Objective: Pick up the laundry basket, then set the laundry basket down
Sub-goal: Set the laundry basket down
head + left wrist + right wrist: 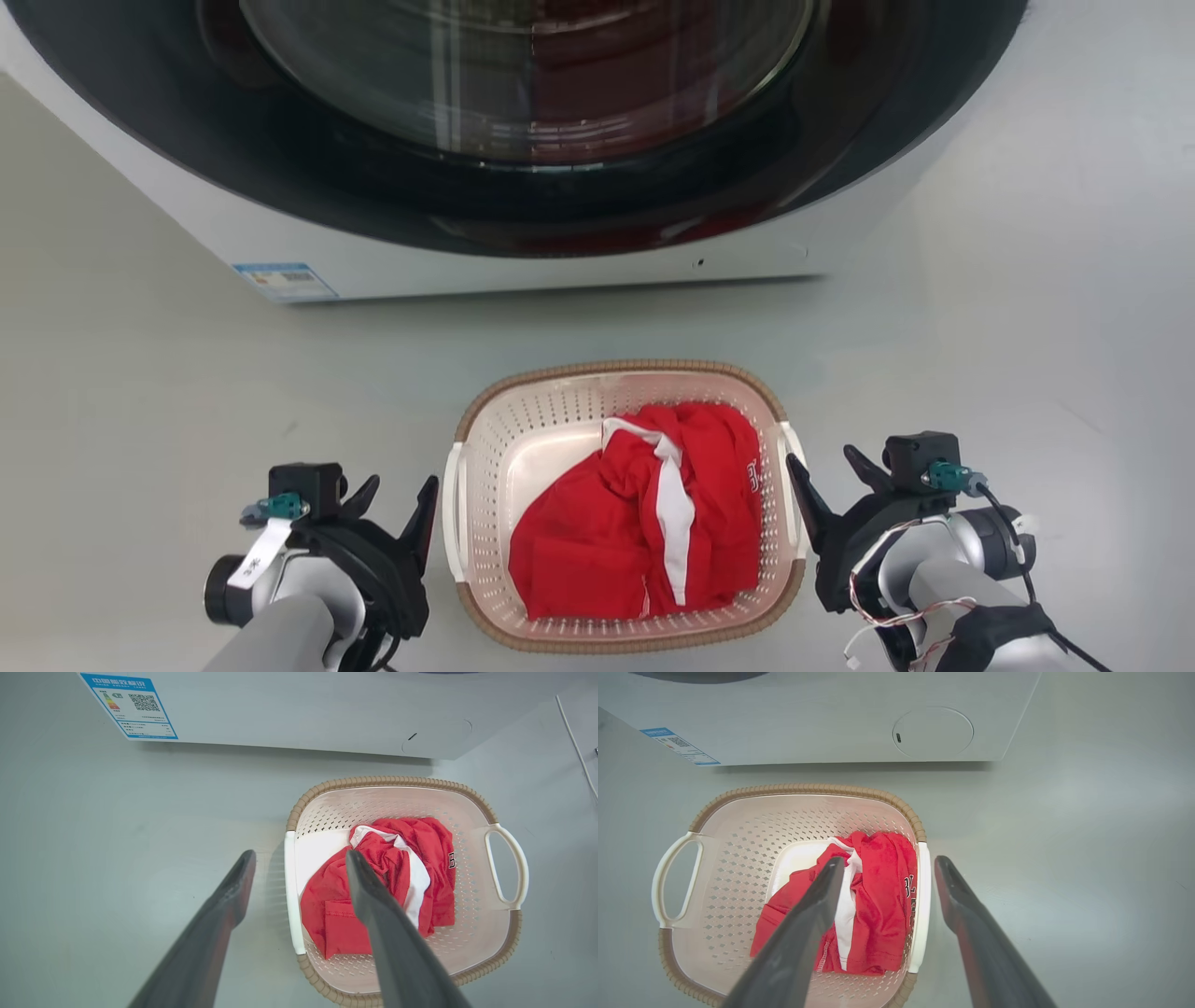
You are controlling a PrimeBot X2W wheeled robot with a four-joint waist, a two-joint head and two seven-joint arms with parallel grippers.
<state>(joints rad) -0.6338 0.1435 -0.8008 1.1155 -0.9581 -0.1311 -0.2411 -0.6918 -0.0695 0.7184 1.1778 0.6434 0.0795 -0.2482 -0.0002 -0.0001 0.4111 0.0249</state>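
The laundry basket (621,368) stands on the grey floor in front of the washer, cream with perforated walls, a brown rim and white side handles. A red garment with a white stripe (597,541) lies bunched inside it. My left gripper (401,485) is open just left of the basket. In the left wrist view its fingers (300,855) straddle the near white handle (289,891). My right gripper (822,459) is open just right of the basket. In the right wrist view the right gripper (889,860) straddles the other handle (922,905). I cannot tell whether any finger touches a handle.
The white washer (560,271) with its dark round door fills the far side, close behind the basket; a blue label (285,280) marks its lower left corner. A thin white cable (574,742) lies on the floor by the washer's corner. Grey floor spreads to both sides.
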